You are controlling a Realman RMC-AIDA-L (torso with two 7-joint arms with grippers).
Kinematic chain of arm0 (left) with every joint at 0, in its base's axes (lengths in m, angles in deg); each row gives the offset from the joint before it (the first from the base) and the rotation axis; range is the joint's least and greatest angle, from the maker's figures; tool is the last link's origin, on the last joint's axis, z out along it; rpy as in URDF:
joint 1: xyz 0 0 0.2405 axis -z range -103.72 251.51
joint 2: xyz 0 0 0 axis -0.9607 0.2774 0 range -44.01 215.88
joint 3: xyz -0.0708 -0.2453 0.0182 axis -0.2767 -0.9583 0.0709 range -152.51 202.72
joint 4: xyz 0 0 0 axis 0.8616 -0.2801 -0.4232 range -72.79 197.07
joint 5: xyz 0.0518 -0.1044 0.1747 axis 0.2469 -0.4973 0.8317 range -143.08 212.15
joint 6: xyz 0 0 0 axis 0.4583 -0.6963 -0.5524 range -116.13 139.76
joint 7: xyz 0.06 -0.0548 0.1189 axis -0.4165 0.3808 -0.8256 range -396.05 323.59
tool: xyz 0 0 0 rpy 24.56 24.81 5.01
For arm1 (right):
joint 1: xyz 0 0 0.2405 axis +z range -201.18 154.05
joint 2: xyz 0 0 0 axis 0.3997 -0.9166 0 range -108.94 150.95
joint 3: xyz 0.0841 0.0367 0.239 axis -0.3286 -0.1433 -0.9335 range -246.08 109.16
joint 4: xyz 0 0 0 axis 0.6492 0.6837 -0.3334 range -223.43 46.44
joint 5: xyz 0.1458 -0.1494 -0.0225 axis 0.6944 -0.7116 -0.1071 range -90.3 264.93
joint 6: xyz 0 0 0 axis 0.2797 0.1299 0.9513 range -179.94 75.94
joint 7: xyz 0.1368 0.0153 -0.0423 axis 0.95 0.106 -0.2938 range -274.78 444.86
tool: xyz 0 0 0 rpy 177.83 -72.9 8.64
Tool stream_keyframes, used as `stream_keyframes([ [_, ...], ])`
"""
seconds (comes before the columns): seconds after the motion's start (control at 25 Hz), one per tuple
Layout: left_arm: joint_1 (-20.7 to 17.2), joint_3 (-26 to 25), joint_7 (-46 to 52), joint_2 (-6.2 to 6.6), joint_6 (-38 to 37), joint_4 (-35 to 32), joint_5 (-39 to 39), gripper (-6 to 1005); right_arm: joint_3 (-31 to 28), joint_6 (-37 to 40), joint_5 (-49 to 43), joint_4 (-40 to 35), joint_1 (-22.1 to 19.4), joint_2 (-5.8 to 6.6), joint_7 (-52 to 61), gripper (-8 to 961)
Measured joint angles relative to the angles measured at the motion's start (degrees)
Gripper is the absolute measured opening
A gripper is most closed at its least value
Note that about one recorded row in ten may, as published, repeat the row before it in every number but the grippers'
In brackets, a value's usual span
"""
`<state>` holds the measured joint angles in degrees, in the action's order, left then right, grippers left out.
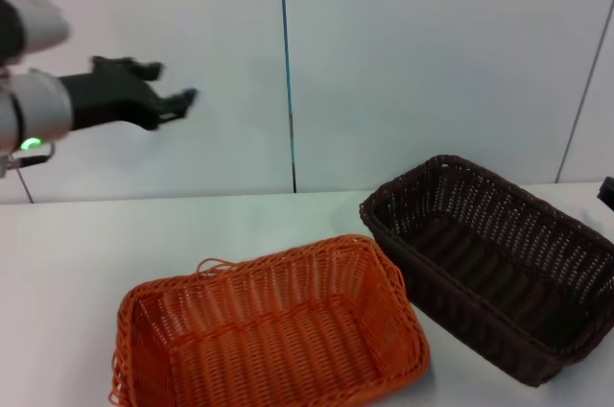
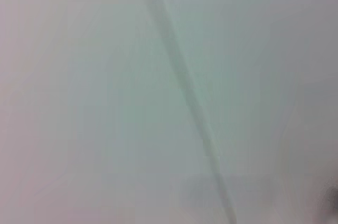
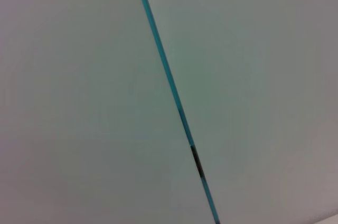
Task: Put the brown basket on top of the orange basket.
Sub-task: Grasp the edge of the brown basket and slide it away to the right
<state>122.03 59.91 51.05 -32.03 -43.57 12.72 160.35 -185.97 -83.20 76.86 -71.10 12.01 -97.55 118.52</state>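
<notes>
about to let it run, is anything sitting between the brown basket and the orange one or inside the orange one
Nothing visible. The brown basket sits on the table right beside the orange basket, with no object between them, and the orange basket looks empty. The left gripper is raised high off to the left, clear of both; the right gripper barely shows at the right edge.

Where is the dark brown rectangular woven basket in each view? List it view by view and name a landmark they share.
Head view: the dark brown rectangular woven basket sits at lower right on the white table, beside the orange basket.
Left wrist view: not in it; only pale wall.
Right wrist view: not in it; only wall.
Shared landmark: the thin blue vertical wall seam, a slanted line in the right wrist view.
</notes>
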Motion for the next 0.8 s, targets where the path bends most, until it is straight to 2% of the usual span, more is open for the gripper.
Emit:
stream_keyframes([
  [0.16, -1.27, -3.40, 1.79, 0.81, 3.64, 2.54, -2.93, 605, 0.01, 0.07, 0.00, -0.05, 0.26, 0.00, 0.00, 928],
  [0.36, -2.28, -4.96, 2.45, 1.09, 7.64, 4.18, -5.25, 606, 0.28, 0.28, 0.00, -0.26, 0.53, 0.00, 0.00, 929],
  [0.8, -6.01, -5.80, 7.29, -0.09, 18.25, 6.18, -8.61, 609, 0.36, 0.36, 0.00, -0.35, 0.57, -0.09, 0.00, 927],
])
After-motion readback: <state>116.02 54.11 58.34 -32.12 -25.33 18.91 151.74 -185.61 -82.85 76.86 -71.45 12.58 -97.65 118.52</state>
